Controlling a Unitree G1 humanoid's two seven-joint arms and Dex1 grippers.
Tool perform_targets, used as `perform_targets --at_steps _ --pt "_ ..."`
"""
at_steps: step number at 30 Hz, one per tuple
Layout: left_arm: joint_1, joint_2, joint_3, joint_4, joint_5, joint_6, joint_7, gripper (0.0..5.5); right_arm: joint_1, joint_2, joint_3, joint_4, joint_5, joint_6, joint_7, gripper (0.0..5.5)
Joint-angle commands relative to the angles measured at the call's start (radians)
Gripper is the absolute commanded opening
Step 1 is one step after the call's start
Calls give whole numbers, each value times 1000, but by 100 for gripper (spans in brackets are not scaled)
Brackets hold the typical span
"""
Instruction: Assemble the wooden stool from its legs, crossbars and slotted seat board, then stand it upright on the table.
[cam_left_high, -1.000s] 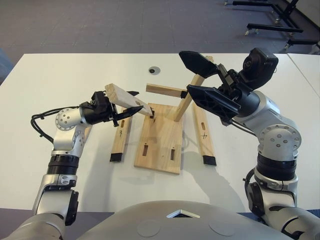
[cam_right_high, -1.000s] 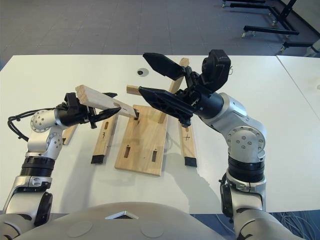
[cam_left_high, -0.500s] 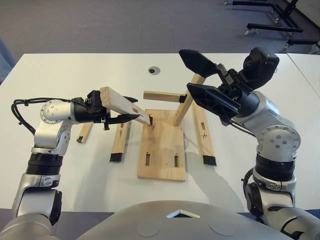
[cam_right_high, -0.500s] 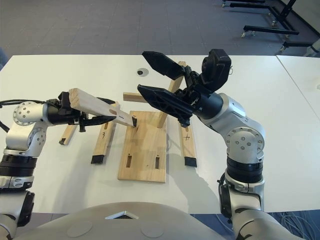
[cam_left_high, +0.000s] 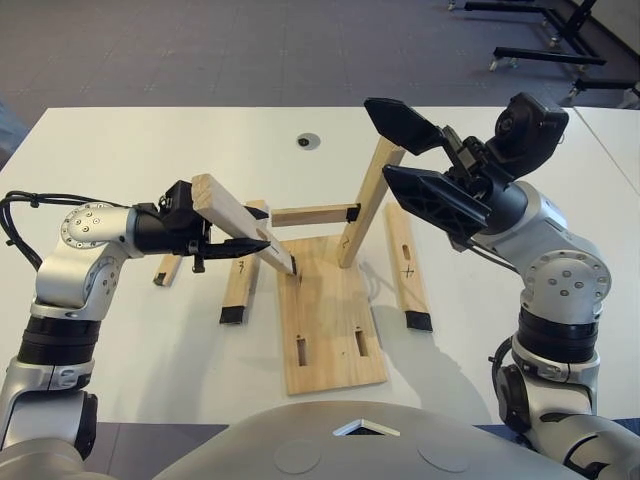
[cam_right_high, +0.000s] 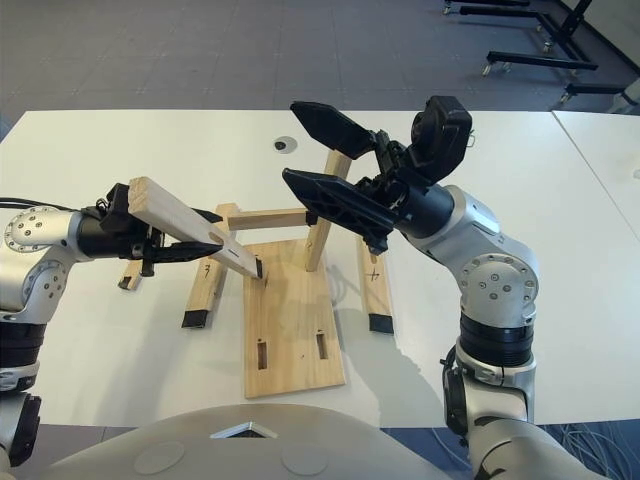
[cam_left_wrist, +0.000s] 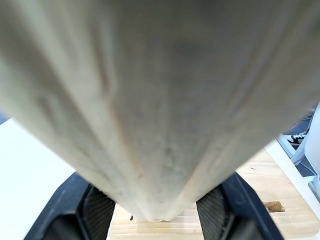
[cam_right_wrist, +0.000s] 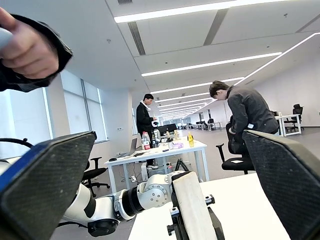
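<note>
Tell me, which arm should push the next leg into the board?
Left. The left tool is shut on a leg whose lower end sits at the seat board corner. The right tool is open and holds nothing, up beside the standing leg.

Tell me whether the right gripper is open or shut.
Open. The right gripper has its jaws spread wide apart, and the right wrist view shows open space between them, with nothing clamped.

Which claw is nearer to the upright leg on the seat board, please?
Right. The right claw is open at the upright leg's top; the left claw holds another leg farther left.
</note>
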Motion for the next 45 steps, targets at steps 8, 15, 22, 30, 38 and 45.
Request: perform_targets --at_steps 8,15,22,30,38,45 --pt "32 57 -75 8 -16 183 -10 203 -7 -28 11 -18 32 33 -4 540" --pt "0 43 -94 93 -23 220 -22 203 -9 -32 17 -21 34 38 -3 540" --pt "-72 31 -157 147 8 226 -32 203 -8 -37 30 -24 27 38 2 540" --pt "-141 47 -210 175 39 228 -53 203 -33 -10 -19 -22 94 5 -40 540" --pt "-140 57 -216 183 46 220 -66 203 -79 -92 -84 180 -74 -68 -19 540" --pt "-153 62 -220 194 52 216 -80 203 14 -38 51 227 -218 -72 77 540"
